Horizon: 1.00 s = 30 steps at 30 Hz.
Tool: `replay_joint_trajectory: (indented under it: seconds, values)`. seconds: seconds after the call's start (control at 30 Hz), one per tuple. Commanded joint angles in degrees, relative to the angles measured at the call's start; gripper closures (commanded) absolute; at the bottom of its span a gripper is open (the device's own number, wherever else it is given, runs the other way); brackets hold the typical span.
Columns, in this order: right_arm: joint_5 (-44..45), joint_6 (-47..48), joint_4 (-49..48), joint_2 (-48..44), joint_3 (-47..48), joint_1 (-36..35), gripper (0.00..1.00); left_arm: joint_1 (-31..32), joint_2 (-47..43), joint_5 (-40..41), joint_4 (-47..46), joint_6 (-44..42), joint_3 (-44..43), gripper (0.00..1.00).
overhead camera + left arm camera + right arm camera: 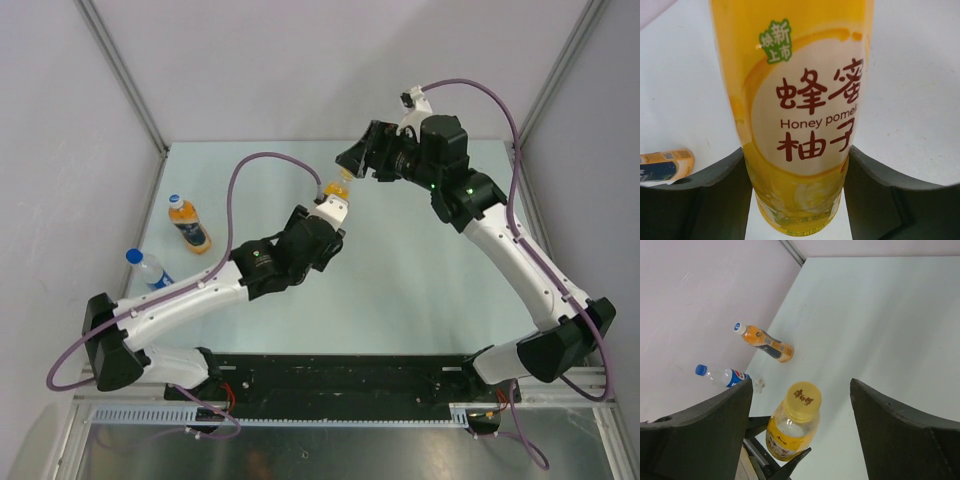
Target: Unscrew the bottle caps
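Observation:
My left gripper is shut on the tall yellow-orange bottle and holds it above the table, its fingers pressed against the lower body. The yellow cap sits on the neck. My right gripper is open over it, one jaw on each side with a gap to the cap. In the top view the right gripper hangs just beyond the yellow cap. The short orange bottle with its white cap and the water bottle with its blue cap lie at the left.
The left wall stands close behind the two lying bottles. The short orange bottle and the water bottle lie side by side near it. The black rail runs along the near edge.

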<state>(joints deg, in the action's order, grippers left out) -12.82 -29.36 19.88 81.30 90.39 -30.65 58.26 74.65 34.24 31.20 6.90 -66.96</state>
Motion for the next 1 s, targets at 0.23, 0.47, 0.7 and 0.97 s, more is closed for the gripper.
replay_joint_trajectory:
  seconds: [0.23,0.47,0.7,0.97]
  values:
    - [-0.9,-0.2,0.9,1.4,1.9,-0.5,0.34,2.3,3.6,9.0,3.3,-2.2,-6.0,1.0]
    - [-2.7,-0.7,-0.5,1.1,-0.1,-0.5,0.53,2.3,4.3,9.0,3.7,-2.2,-6.5,1.0]
    - [-3.4,-0.9,-1.2,1.1,-1.3,-0.2,0.53,2.3,4.3,9.0,3.8,-1.9,-6.9,1.0]
    - [-3.9,-1.4,-1.5,0.7,-2.4,1.0,0.42,2.3,4.2,9.1,4.2,-1.9,-7.2,1.0]
